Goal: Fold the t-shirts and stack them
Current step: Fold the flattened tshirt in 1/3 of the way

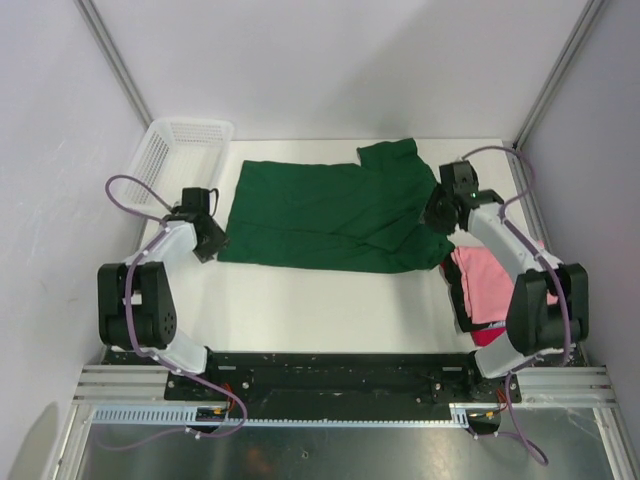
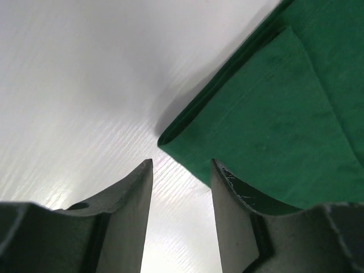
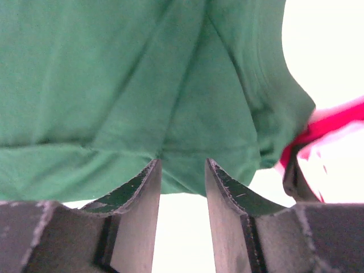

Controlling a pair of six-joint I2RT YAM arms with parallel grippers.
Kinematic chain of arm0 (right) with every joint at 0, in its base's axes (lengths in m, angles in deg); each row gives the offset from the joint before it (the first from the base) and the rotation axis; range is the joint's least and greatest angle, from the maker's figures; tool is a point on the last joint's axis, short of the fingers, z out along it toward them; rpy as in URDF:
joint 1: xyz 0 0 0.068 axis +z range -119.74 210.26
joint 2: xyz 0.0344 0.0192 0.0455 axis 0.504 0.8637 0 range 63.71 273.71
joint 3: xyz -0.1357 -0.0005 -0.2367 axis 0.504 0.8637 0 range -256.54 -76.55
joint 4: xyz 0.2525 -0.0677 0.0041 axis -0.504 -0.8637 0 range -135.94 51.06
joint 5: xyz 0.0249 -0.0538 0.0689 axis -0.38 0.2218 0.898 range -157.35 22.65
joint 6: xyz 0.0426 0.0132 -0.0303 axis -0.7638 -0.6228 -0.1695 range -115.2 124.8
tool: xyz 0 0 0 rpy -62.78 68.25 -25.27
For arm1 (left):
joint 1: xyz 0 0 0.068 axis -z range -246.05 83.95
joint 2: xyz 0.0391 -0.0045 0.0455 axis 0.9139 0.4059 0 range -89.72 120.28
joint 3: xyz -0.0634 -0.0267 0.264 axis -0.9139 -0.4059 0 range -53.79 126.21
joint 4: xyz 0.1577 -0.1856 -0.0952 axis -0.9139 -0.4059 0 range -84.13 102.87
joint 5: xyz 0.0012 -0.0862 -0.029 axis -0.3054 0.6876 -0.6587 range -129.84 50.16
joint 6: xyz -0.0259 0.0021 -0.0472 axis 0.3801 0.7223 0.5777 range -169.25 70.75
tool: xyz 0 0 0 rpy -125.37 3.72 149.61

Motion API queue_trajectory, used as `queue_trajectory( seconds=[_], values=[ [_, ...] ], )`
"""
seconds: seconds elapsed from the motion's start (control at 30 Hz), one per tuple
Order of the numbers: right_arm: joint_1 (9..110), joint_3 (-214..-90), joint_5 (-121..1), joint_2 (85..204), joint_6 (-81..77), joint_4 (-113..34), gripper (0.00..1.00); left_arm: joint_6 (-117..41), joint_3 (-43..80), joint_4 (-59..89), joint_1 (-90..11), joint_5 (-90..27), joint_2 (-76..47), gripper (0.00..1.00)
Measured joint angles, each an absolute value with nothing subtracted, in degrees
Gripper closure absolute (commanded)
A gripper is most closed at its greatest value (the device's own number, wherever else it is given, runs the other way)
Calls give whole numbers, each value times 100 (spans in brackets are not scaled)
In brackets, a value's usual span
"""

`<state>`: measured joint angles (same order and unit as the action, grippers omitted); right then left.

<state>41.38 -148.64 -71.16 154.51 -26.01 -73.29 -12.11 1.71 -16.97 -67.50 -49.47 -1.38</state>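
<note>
The dark green t-shirt (image 1: 330,215) lies spread flat across the back middle of the table, one sleeve folded up at its right. A folded pink t-shirt (image 1: 492,282) rests on a red/magenta one (image 1: 488,335) at the right, partly under the right arm. My left gripper (image 1: 212,243) is open and empty at the shirt's near left corner (image 2: 170,139). My right gripper (image 1: 440,215) is open and empty at the green shirt's right edge (image 3: 187,170). The red shirt (image 3: 335,116) shows at the right of the right wrist view.
A white plastic mesh basket (image 1: 180,150) stands at the back left corner. Grey walls close in the table on three sides. Bare white tabletop (image 1: 320,310) lies between the green shirt and the arm bases.
</note>
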Motion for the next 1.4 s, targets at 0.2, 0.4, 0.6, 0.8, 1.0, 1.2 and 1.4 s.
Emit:
queue_trajectory(
  seconds=[0.2,0.4,0.6,0.8,1.0,1.2,1.4],
  values=[
    [4011,-13463,-6782,14924,-2964,-7021,61,-1097,121,-1365,-6794,-4768,142,50],
    [3607,-12656,-6629,14796,-3160,-6728,61,-1027,117,-1153,-6796,-4706,336,60],
    [3161,-12208,-6594,14662,-3274,-6369,61,-1010,117,-1138,-6805,-4754,448,86],
    [2673,-11872,-6480,14573,-3313,-6079,61,-1016,106,-1118,-6807,-4905,448,100],
    [2116,-11758,-6511,14356,-3261,-6048,61,-1016,10,-1140,-6811,-5093,316,100],
    [1869,-11736,-6482,14149,-3141,-6068,61,-1016,-163,-1193,-6849,-5255,-22,100],
    [2896,-11725,-6618,13672,-3121,-6112,71,-1021,-174,-1243,-6860,-5323,-101,100]
  ],
)
